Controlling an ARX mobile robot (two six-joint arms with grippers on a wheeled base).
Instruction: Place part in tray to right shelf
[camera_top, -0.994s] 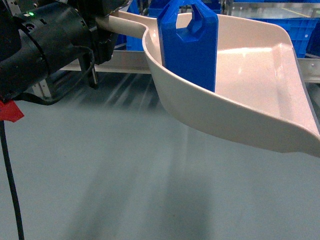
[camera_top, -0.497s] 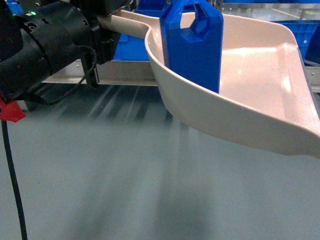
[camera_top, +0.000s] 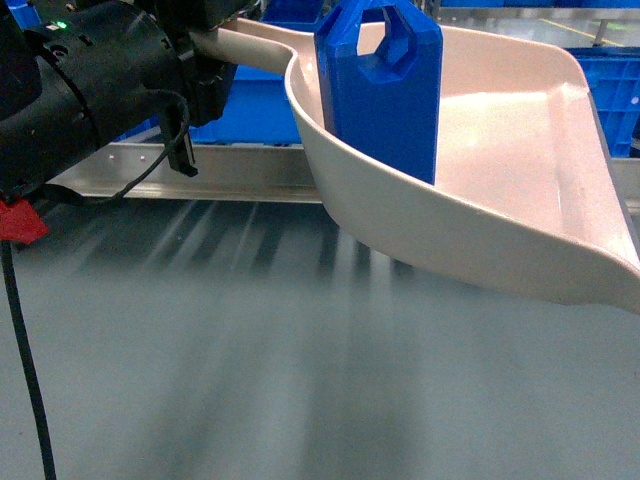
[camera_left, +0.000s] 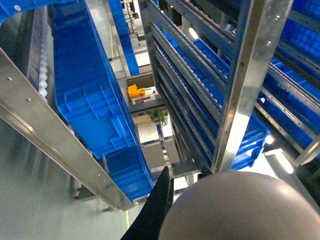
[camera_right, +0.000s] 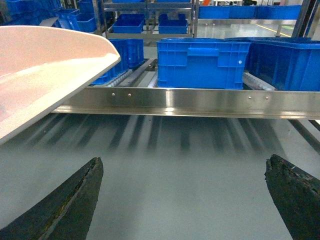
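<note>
The blue part (camera_top: 385, 90) stands upright inside the cream tray (camera_top: 520, 150), near its handle end, in the head view. The tray is held up in the air above the grey floor. My left gripper (camera_top: 210, 45) is shut on the tray's handle at the upper left. In the left wrist view one black finger (camera_left: 160, 205) lies against the rounded handle end (camera_left: 235, 210). The tray's rim (camera_right: 45, 75) shows at the left of the right wrist view. My right gripper (camera_right: 183, 160) hangs open over the floor with nothing between its fingers.
A metal shelf rail (camera_top: 200, 170) runs across straight ahead, with blue bins (camera_right: 202, 62) on roller tracks behind it. More racks of blue bins (camera_left: 95, 100) stand further off. A black cable (camera_top: 25, 370) and a red tag (camera_top: 18, 222) hang at the left.
The shelf rail and blue bins have slid lower and grown larger in the head view. The tray, the part in it and the left gripper's hold stay the same.
</note>
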